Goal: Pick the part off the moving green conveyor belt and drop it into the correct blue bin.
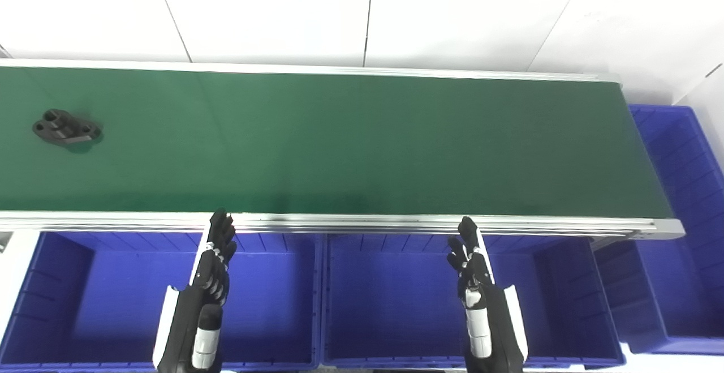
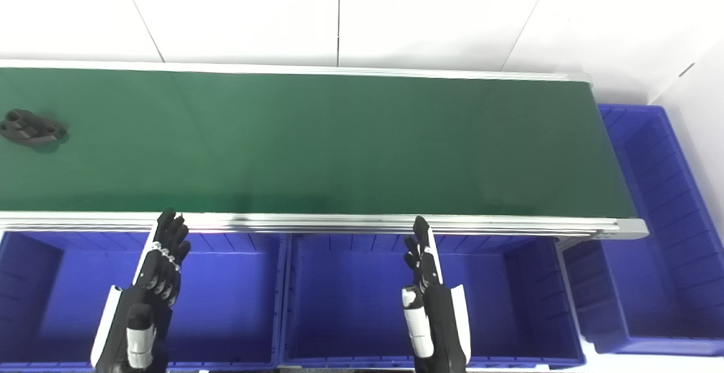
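At the far left of the long green conveyor belt [image 1: 350,141], a small black plastic part with round holes [image 1: 65,127] lies flat on the belt surface, well apart from both hands and nearer the belt's back edge than its front. The left hand [image 1: 214,268], black with white side panels, rises from the bottom edge with its fingers stretched straight and close together, pointing up toward the belt; its fingertips reach the silver aluminium front rail [image 1: 362,223] of the conveyor, and it holds nothing. It hovers over the left blue plastic bin [image 1: 34,282], whose ribbed walls show around the forearm. Next comes the middle blue plastic bin [image 1: 390,299], just beside the first, with only their rims between them. The right hand [image 1: 470,262], of the same black and white build, stands over this bin's right part in a matching pose: fingers extended, slightly spread, tips at the rail, nothing in its grasp. Further right, a third blue plastic bin [image 1: 679,192] sits past the belt's end and runs back alongside it. Behind the conveyor spreads a white panelled wall [image 1: 362,11] with thin dark seams.
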`<state>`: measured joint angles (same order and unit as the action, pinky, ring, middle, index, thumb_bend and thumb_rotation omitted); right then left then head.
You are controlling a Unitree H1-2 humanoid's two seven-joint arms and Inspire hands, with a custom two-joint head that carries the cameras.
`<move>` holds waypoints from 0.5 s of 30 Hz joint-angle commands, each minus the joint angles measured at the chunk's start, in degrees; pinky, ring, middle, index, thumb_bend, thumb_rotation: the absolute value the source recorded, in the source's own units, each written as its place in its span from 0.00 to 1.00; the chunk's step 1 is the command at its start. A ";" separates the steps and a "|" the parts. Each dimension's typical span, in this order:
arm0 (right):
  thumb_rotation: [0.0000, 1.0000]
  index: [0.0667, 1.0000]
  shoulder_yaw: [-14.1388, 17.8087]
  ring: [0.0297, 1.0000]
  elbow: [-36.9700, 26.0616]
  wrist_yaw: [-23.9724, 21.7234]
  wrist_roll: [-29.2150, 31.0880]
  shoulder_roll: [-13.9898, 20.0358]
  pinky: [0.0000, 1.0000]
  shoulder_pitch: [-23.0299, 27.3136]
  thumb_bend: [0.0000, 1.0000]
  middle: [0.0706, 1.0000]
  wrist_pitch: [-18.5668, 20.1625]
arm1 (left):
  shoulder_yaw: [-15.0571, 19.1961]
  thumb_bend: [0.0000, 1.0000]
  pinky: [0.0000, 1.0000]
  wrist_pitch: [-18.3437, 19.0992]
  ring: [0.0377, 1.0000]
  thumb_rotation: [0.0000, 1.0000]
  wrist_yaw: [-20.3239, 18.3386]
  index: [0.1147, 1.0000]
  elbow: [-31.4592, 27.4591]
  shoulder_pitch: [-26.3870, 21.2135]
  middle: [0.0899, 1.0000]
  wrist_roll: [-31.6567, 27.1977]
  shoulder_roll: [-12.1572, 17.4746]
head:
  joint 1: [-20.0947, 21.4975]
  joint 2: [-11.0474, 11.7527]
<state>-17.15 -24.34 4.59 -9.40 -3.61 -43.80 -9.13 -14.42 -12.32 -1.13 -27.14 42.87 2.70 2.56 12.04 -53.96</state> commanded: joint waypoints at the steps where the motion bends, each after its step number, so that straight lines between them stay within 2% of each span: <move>1: 1.00 1.00 -0.79 0.97 -1.70 0.05 -0.05 -1.16 0.96 -0.54 0.79 1.00 -0.58 | -0.25 0.84 1.00 -1.63 1.00 0.99 -0.63 1.00 -1.41 -0.21 1.00 0.25 0.02 | -0.06 0.05; 15: 1.00 1.00 -0.80 0.98 -1.87 -0.10 0.07 -1.10 0.96 -0.49 0.79 1.00 -0.21 | -0.22 0.84 1.00 -2.11 1.00 0.99 -0.56 1.00 -0.96 -0.49 1.00 0.38 0.03 | 0.04 0.07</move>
<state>-17.15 -24.34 4.58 -9.38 -3.61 -43.79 -9.13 -14.47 -12.49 -1.12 -27.12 42.59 2.99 2.55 12.13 -53.96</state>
